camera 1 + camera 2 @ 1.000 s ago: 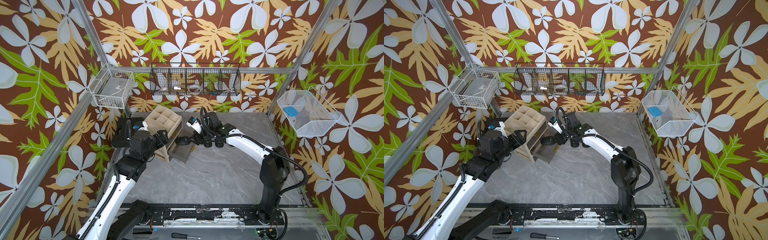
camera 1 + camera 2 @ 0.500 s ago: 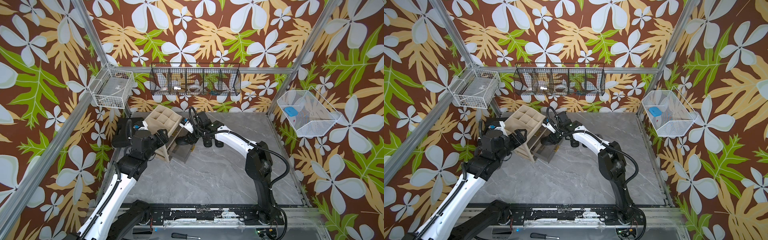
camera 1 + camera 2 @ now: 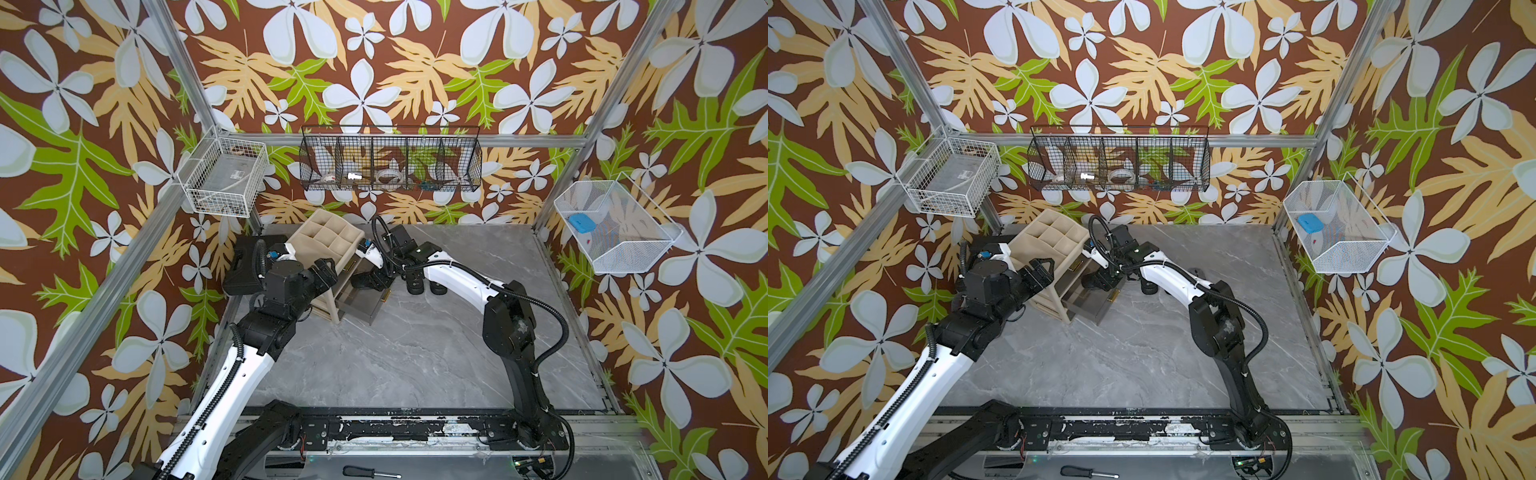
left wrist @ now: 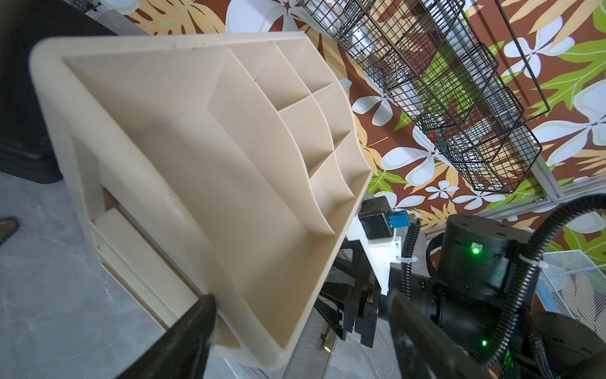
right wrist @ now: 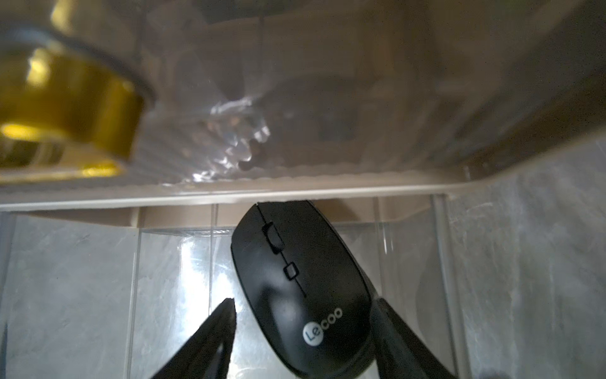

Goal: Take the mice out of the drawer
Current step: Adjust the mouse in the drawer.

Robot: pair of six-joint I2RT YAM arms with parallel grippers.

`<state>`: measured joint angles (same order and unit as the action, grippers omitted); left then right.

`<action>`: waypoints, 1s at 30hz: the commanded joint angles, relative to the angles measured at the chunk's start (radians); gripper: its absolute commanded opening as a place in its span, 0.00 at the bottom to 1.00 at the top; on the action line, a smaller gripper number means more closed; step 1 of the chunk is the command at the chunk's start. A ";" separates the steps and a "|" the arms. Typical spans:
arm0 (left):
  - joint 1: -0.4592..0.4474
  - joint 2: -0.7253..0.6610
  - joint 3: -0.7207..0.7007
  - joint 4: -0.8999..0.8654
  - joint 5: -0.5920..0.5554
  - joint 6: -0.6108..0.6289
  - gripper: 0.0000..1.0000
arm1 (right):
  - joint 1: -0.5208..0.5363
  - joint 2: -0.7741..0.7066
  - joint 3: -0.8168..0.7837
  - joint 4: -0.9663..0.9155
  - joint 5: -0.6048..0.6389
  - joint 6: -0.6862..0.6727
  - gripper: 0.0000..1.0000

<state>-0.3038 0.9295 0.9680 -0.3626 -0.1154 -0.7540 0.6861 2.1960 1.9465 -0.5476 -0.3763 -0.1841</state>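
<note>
Left gripper (image 4: 302,306): spread wide at the beige organizer (image 4: 196,147) corner, clamping nothing.
Drawer (image 5: 82,279): clear, pulled out.
Mouse (image 5: 301,282): black, flat on the drawer floor.
Right gripper (image 5: 303,305): parted astride the mouse; one finger touching.
Handling: probably light, rigid, slick-shelled; pinch the long flanks.
Axis: lengthwise between the fingers, slightly skewed; wheel end toward the organizer, logo end toward the gripper.

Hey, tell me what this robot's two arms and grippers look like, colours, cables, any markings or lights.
The left arm and right arm: white link shells between bulky black joints, black corrugated cable conduits alongside. Green lights on the right one. The left gripper and right gripper: slim, tapered black fingers.
</note>
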 commanded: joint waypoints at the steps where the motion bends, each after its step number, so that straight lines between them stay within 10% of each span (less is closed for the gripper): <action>1: 0.001 -0.004 -0.006 0.029 -0.003 -0.024 0.84 | 0.019 -0.001 -0.007 -0.054 0.006 -0.013 0.68; 16: 0.002 0.001 -0.006 0.031 -0.007 -0.031 0.83 | 0.069 -0.132 -0.116 -0.041 0.065 -0.060 0.73; 30: 0.004 0.004 -0.003 0.024 -0.015 -0.023 0.82 | 0.069 -0.111 -0.054 -0.158 -0.050 -0.384 0.86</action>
<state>-0.3031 0.9318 0.9676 -0.3664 -0.1242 -0.7803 0.7536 2.0907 1.8874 -0.6758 -0.3927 -0.4767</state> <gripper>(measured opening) 0.821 0.855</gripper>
